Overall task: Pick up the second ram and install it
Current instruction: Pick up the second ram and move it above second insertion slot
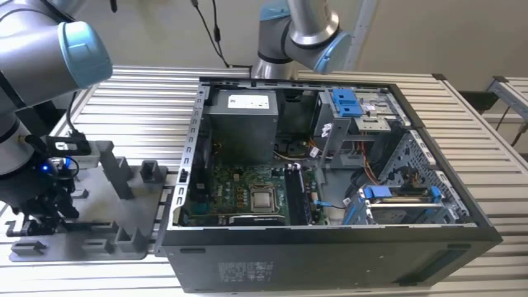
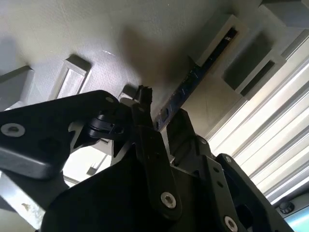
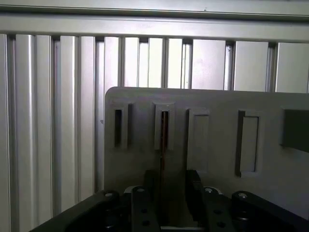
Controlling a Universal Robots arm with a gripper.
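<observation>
Table: a slatted aluminium table (image 1: 140,93) carries everything, and its ribs run past the tray in both wrist views.
Room: a pale wall (image 1: 148,31) stands behind, with a black cable (image 1: 216,34) hanging down in front of it.
Case: a black computer case (image 1: 330,266) lies open on the table toward the exterior view's right. It holds a green motherboard (image 1: 239,185), a grey power supply (image 1: 243,124) and blue brackets (image 1: 347,102).
Tray: a grey holder tray (image 1: 132,210) lies flat, just beside the case on the exterior view's left.
Second ram: the second ram (image 3: 164,137) stands on edge in one of the tray's slot pockets (image 3: 118,128) (seen edge-on, a thin dark strip). In the second wrist view it (image 2: 193,77) runs from its pocket to between the fingers.
Claw: the claw (image 3: 170,176) sits low over the tray at the end of the near arm (image 1: 49,49). Its black fingers (image 3: 145,208) are parted, one on each side of the stick. Grey tray shows between the stick and one finger, so nothing is clamped.
Counts: one stick is in the tray. The first wrist view shows four slot pockets in a row. The exterior view shows two arms, the near one and a rear arm (image 1: 297,31), and two blue brackets.
</observation>
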